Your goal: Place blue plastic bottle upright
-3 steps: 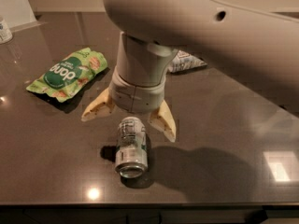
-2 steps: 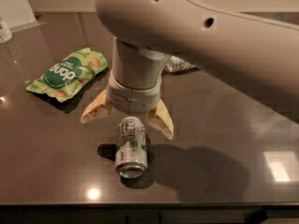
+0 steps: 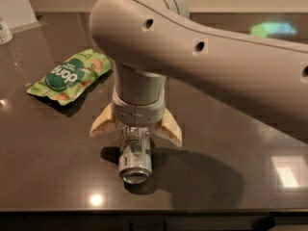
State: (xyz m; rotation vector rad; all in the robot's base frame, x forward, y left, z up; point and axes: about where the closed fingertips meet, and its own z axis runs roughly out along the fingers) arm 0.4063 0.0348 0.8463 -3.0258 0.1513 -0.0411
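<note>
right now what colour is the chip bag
The chip bag is bright green, seen in the camera view. The gripper hangs open over the lying can.

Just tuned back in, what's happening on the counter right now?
The arm reaches down over the dark countertop. Its gripper is open, with the tan fingers spread to either side of a silver-green can that lies on its side; it is not closed on it. A green snack bag lies further back on the left. A bottle is partly visible at the far left edge; the arm hides much of the counter.
</note>
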